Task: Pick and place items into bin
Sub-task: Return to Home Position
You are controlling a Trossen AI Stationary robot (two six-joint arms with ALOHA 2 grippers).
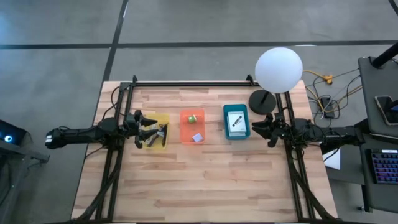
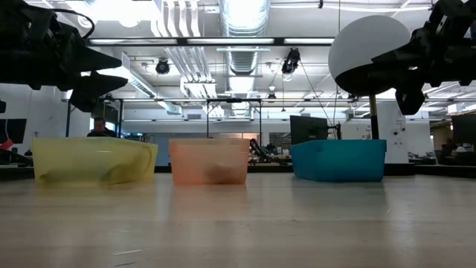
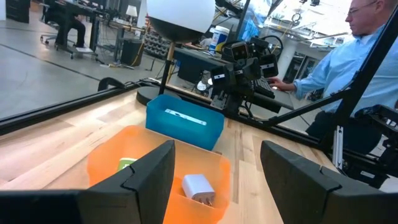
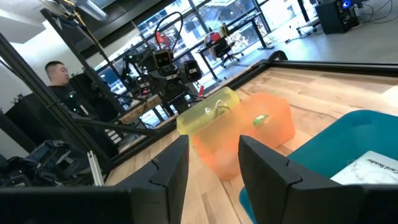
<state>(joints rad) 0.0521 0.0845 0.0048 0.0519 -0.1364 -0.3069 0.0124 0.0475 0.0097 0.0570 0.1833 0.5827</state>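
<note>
Left tool (image 1: 147, 129) is hovering over the yellow bin (image 1: 163, 117), fingers spread. Right tool (image 1: 260, 127) is hanging raised beside the teal bin (image 1: 226, 122), mostly closed.

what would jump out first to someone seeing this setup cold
The eye goes first to three bright bins in a row across the middle of the table: yellow bin, orange bin, teal bin. Then the big white globe lamp near the far right corner. The left gripper hangs open over the yellow bin; the right gripper hangs mostly closed just right of the teal bin.
</note>
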